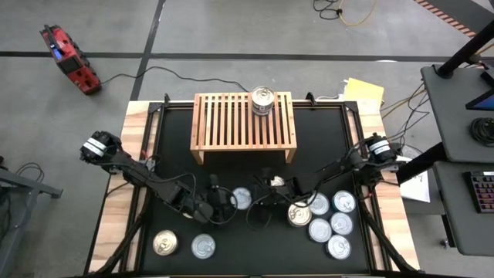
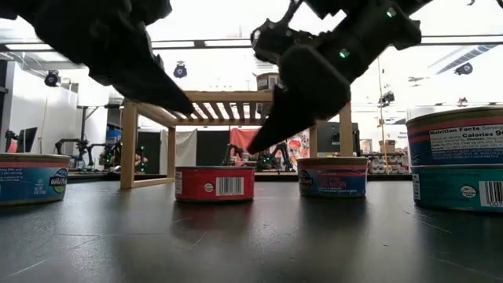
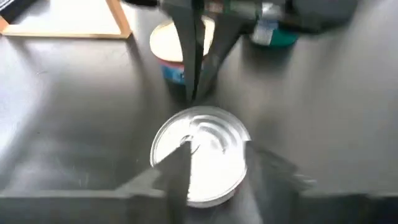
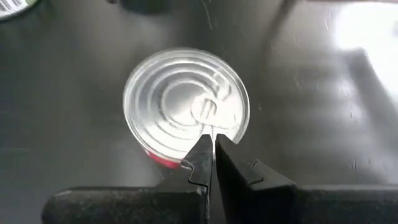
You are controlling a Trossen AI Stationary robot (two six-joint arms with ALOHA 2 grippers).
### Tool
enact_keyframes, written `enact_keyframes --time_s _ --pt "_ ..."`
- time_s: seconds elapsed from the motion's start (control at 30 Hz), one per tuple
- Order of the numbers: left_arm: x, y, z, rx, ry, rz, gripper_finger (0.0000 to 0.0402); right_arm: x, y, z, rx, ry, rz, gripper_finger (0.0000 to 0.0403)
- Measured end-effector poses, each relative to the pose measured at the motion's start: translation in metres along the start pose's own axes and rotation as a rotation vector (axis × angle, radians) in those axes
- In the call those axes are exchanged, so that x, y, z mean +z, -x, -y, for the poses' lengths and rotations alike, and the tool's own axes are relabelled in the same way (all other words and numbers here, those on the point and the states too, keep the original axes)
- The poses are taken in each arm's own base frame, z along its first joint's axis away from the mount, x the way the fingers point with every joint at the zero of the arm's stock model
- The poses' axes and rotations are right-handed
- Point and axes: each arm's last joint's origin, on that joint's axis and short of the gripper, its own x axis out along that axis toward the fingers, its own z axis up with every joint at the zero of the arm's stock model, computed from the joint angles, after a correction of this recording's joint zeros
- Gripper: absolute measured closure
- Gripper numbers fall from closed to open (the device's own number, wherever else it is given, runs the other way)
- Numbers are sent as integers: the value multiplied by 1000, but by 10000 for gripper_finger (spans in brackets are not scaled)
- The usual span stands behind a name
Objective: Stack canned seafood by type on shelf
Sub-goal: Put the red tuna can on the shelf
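Note:
A flat tin of canned seafood with a silver lid and a red label stands on the black mat in front of the shelf. My left gripper hovers over this red tin, its two fingers apart and blurred above the lid's sides. My right gripper is shut, its tips hanging over the lid's edge. In the low view both grippers stay clear above the tin. Two stacked flat tins stand on the shelf's slatted top.
Several tins cluster at the near right, a gold-lidded one closest to my right gripper. A gold-lidded tin and a silver-lidded one sit at the near left. Most of the shelf top is bare.

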Motion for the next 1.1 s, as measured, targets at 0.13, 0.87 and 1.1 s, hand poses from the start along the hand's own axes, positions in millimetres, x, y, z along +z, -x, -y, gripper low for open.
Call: enact_keyframes --time_s 0.13,0.87,1.1 --pt "-13 -14 5 -3 -40 -43 384 -4 17 6 9 -57 25 390" --pt "-35 -30 6 -4 -51 -30 401 9 25 15 91 -223 110 390" --pt "-48 -28 2 -28 -1 4 401 11 24 18 102 -271 118 390"
